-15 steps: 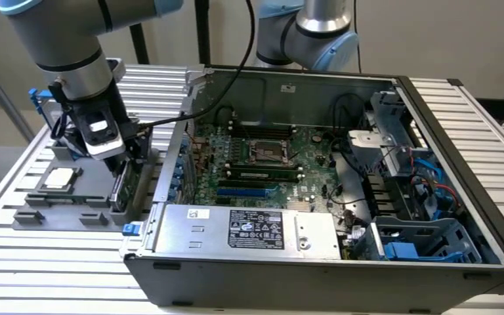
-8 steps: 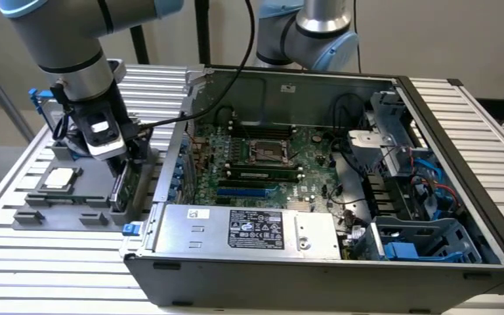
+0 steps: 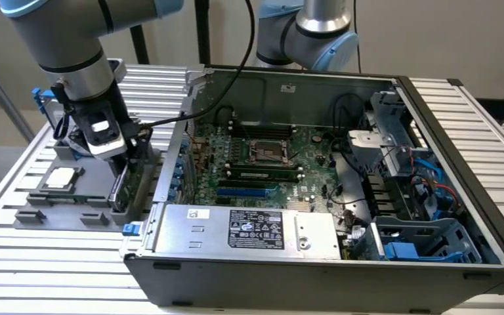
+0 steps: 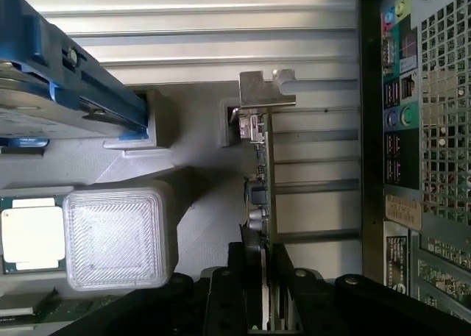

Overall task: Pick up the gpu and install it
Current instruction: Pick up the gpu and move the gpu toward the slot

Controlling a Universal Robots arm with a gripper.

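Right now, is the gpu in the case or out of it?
Out: the gpu stands on edge in the grey holder outside the case, gripper at its edge.

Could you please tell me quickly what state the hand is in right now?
Hand: closed on the gpu, gripping the edge of the upright card.

A robotics lab: an opened computer case (image 3: 322,282) (motherboard (image 3: 314,141) bare) on a slatted aluminium bench (image 3: 42,275).
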